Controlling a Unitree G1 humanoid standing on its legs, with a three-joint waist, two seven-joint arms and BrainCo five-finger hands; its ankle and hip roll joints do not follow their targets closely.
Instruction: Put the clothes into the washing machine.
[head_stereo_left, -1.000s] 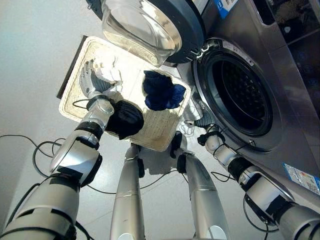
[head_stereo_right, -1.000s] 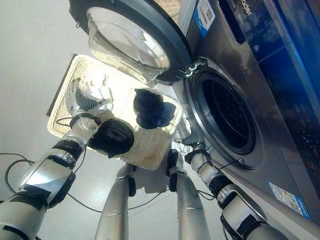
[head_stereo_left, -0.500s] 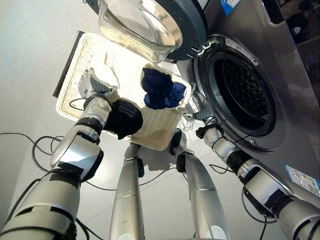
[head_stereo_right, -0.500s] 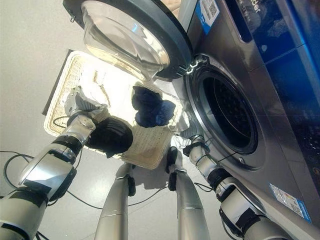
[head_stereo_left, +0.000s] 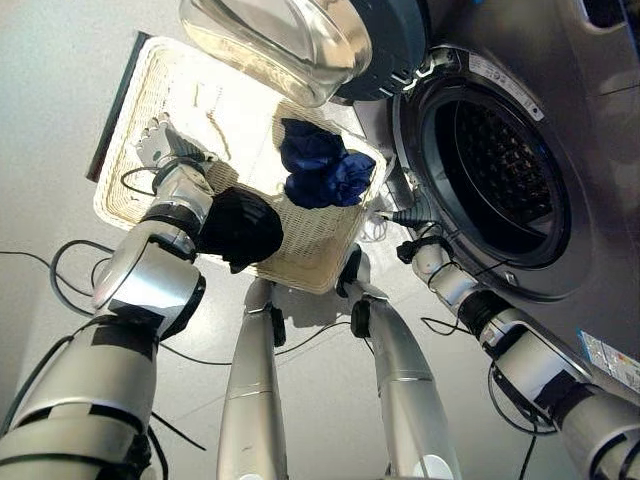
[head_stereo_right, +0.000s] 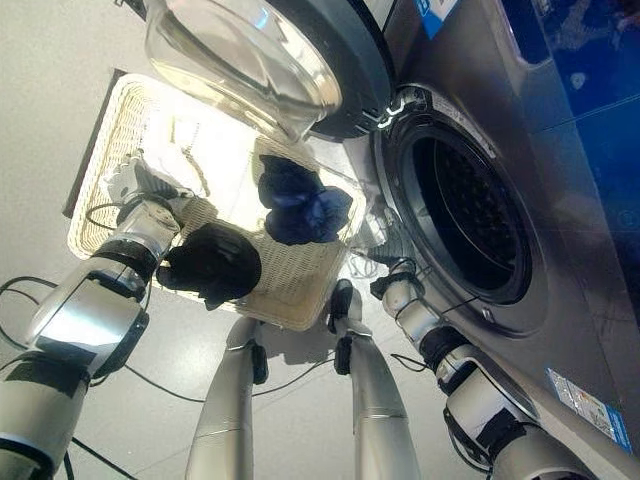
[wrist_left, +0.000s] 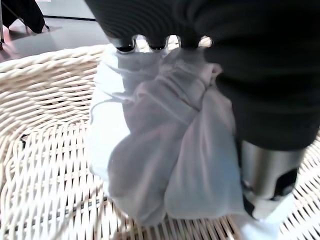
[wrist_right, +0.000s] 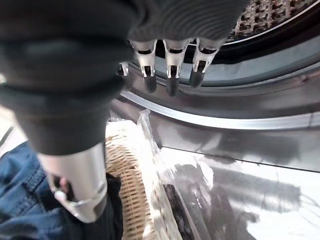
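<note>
Since the earlier frames the left hand (wrist_left: 260, 165) is sitting deeper in the cream woven wicker laundry basket (head_stereo_left: 310, 262), by the wall farthest from the silver front-loading washing machine (head_stereo_right: 560, 250); much of the shift is the camera's own.

Left hand: fingers and thumb are spread open over a crumpled white cloth garment (wrist_left: 165, 150), which is resting on the basket's woven floor.

Dark blue crumpled garment (head_stereo_left: 320, 175): lying in the basket at the end nearest the machine, apart from the white one.

Right hand (wrist_right: 75, 175): hanging between the basket's near rim and the machine's front, just below the drum opening (head_stereo_left: 505, 170); fingers are extending loosely and gripping nothing.

Round glass-bowled machine door (head_stereo_right: 240, 60): standing open over the basket's far side.

Labels: blue-and-white stickers are showing on the machine's front, one at the top beside the door (head_stereo_right: 440, 8), one low on the panel (head_stereo_left: 610, 355); their print is too small to make out.
</note>
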